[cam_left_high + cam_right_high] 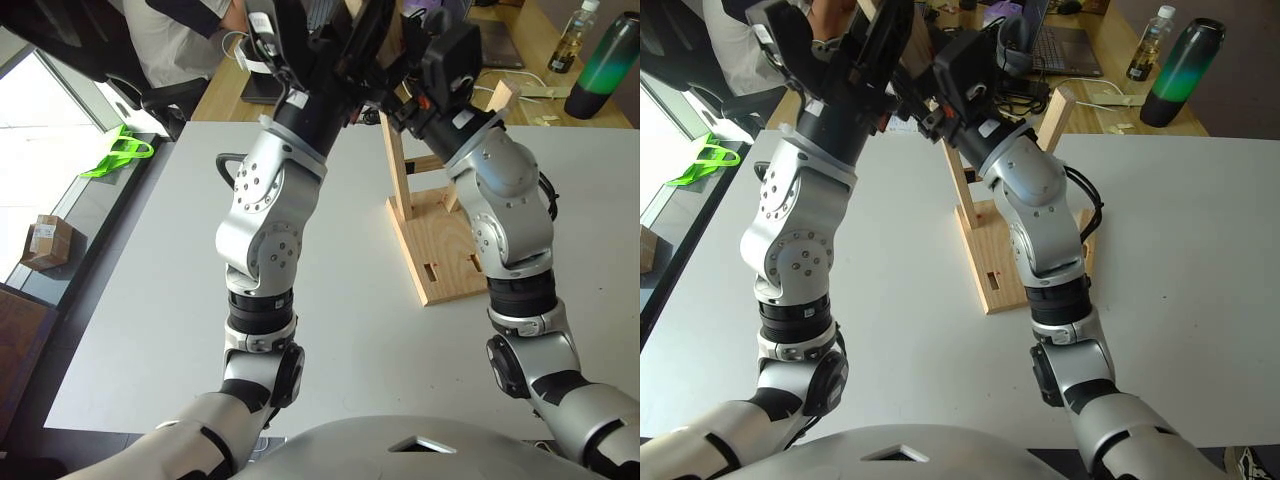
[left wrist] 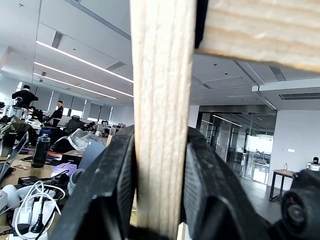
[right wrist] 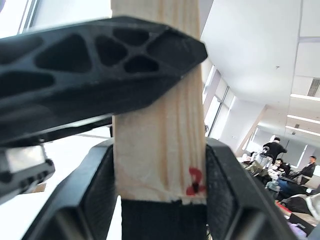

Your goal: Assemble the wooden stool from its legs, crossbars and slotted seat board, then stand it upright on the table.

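Note:
The slotted seat board (image 1: pixel 445 258) lies flat on the white table (image 1: pixel 330 330), with an upright wooden leg (image 1: pixel 399 175) rising from its far end. A second leg (image 1: pixel 500 97) and a short crossbar (image 1: pixel 428 163) stand behind it. My left gripper (image 1: pixel 365 40) is raised high over the board and shut on a wooden leg (image 2: pixel 160 100); a crossbar (image 2: pixel 260 30) meets that leg above its fingers (image 2: pixel 117 185). Just below, my right gripper (image 1: pixel 395 108) is shut on the same frame's wood (image 3: pixel 157 125), which carries a red mark. A left finger (image 3: pixel 100 70) crosses in front of it.
A dark green bottle (image 1: pixel 605 65), a drink bottle (image 1: pixel 567 45) and cables lie on the wooden desk behind the table. A green bag (image 1: pixel 118 155) and a cardboard box (image 1: pixel 45 240) sit on the window ledge to the left. Bare tabletop stretches left of the board.

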Robot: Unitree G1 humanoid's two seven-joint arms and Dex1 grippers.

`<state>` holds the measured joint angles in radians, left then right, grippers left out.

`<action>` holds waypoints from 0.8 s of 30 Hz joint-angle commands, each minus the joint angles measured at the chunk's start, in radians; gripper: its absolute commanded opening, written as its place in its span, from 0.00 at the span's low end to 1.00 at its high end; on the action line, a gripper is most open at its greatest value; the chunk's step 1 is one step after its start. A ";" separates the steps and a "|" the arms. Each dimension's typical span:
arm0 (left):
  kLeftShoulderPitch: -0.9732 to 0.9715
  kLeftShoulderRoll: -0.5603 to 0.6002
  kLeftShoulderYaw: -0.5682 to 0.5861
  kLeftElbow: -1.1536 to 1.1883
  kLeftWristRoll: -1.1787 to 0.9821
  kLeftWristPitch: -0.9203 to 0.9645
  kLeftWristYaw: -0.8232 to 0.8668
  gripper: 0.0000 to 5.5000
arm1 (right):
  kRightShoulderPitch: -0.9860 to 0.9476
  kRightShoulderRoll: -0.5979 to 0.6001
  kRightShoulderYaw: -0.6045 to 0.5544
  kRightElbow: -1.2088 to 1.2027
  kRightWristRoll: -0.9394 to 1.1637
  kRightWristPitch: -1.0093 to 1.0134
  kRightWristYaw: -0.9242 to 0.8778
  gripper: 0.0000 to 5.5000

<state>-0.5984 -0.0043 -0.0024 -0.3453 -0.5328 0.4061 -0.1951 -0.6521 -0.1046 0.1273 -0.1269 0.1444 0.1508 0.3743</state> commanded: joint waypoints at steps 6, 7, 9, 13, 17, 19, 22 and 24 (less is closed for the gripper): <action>0.060 0.234 0.085 -0.150 -0.329 0.256 -0.226 0.50 | -0.033 0.003 -0.044 0.017 -0.022 -0.064 -0.053 0.38; 0.102 0.301 0.113 -0.164 -0.378 0.300 -0.278 0.52 | -0.029 -0.002 -0.048 0.015 -0.019 -0.060 -0.051 0.38; 0.146 0.415 0.168 -0.134 -0.385 0.321 -0.351 0.59 | -0.015 -0.011 -0.051 0.007 -0.013 -0.048 -0.045 0.38; 0.035 0.468 0.228 0.030 -0.205 0.144 -0.313 0.71 | 0.006 -0.014 -0.036 -0.012 0.004 -0.016 -0.022 0.38; -0.084 0.444 0.238 0.129 -0.112 0.026 -0.263 0.82 | 0.039 -0.020 -0.008 -0.044 0.028 0.023 0.018 0.38; -0.114 0.417 0.241 0.132 -0.167 0.053 -0.254 0.88 | 0.052 -0.019 0.000 -0.056 0.036 0.035 0.029 0.38; -0.144 0.390 0.253 0.129 -0.260 0.112 -0.244 0.95 | 0.062 -0.018 0.009 -0.064 0.042 0.044 0.037 0.38; -0.165 0.390 0.293 0.134 -0.382 0.183 -0.239 0.96 | 0.065 -0.015 0.010 -0.068 0.043 0.047 0.038 0.38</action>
<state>-0.7296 0.3849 0.2551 -0.2154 -0.8271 0.5300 -0.4404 -0.5885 -0.1227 0.1359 -0.1750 0.1748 0.1843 0.4057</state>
